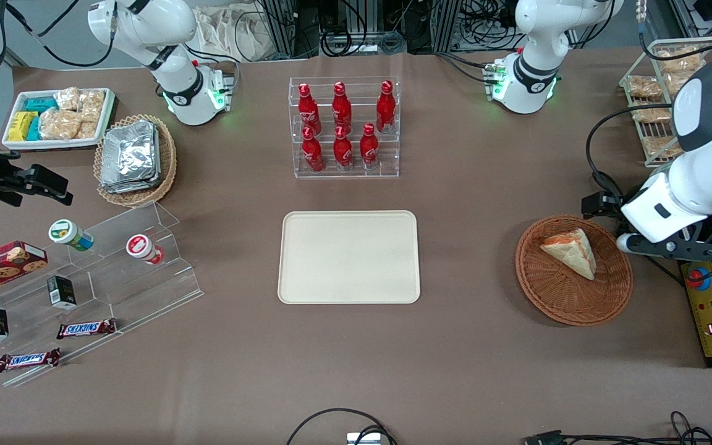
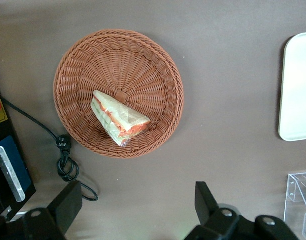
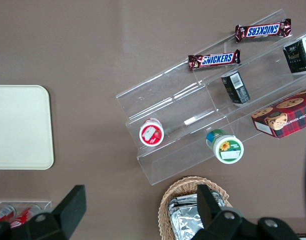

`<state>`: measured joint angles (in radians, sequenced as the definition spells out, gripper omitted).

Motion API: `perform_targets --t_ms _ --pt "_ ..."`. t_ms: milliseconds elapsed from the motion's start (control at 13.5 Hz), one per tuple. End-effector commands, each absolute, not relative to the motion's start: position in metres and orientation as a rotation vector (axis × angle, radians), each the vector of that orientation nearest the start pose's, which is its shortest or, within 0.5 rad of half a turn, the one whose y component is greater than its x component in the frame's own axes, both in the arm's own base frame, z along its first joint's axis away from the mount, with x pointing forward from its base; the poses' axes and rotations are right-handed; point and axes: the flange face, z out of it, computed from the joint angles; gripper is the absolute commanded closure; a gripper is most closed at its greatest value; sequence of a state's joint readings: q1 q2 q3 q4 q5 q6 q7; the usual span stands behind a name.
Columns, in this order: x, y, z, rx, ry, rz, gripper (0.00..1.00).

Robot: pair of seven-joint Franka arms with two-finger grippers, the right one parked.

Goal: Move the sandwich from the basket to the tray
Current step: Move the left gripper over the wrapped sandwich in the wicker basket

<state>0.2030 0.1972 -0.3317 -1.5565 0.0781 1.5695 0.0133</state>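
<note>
Brown desk [image 1: 455,204], covered edge to edge with a matte cloth.

Tray [image 1: 349,257]: cream-beige, flat, nothing on it, at the desk's middle. The rack of red bottles [image 1: 343,127] stands farther from the front camera than the tray.

Basket [image 1: 573,270]: reddish-brown wicker, round and shallow, toward the working arm's end of the desk, well apart from the tray.

Left arm's white forearm [image 1: 696,179] hangs over the desk edge beside the basket.

Gripper [image 2: 137,207]: raised above the desk, off the basket's rim and not over the sandwich. Its two dark fingers [image 2: 205,200] stand wide apart with nothing between them; bare cloth shows in the gap.

Sandwich [image 1: 571,251]: lying in the basket, off centre toward the rim, touching only the wicker. Triangular wedge in clear wrap, pale bread face up in the front view; the wrist view shows orange-red and green layers along its cut edge [image 2: 118,118].

Black cable [image 2: 65,157] loops on the cloth just beside the basket.
</note>
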Motion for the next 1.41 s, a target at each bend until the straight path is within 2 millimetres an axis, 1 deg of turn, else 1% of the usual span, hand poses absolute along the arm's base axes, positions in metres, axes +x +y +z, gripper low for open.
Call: perform_targets --t_ms 0,74,148,222,296,370,444,519,593,667,741,815,889,963,1037,1111,1333 --pt "0.604 -0.051 0.525 -3.094 0.179 0.274 0.00" --pt "0.607 -0.050 0.518 -3.101 0.186 0.298 0.00" --pt "0.614 -0.047 0.521 -3.107 0.180 0.291 0.00" --pt "0.617 -0.043 0.510 -3.104 0.166 0.339 0.00" --pt "0.615 -0.030 0.499 -3.092 0.116 0.407 0.00" --pt "0.611 -0.015 0.484 -3.071 -0.025 0.456 0.00" --pt "0.604 -0.009 0.469 -3.043 -0.171 0.485 0.00" --pt "0.600 -0.005 0.460 -3.032 -0.269 0.446 0.00" --pt "0.592 0.007 0.441 -3.027 -0.389 0.394 0.00" --pt "0.583 0.015 0.420 -3.015 -0.510 0.321 0.00" --pt "0.572 0.020 0.402 -3.008 -0.586 0.257 0.00" --pt "0.560 0.018 0.381 -3.002 -0.651 0.193 0.00" --pt "0.552 0.016 0.364 -2.974 -0.793 0.129 0.00" --pt "0.548 0.015 0.347 -2.924 -0.980 0.089 0.00" --pt "0.546 0.013 0.333 -2.890 -1.079 0.067 0.00" --pt "0.544 0.012 0.323 -2.869 -1.142 0.064 0.00" --pt "0.538 0.013 0.311 -2.842 -1.193 0.085 0.00"
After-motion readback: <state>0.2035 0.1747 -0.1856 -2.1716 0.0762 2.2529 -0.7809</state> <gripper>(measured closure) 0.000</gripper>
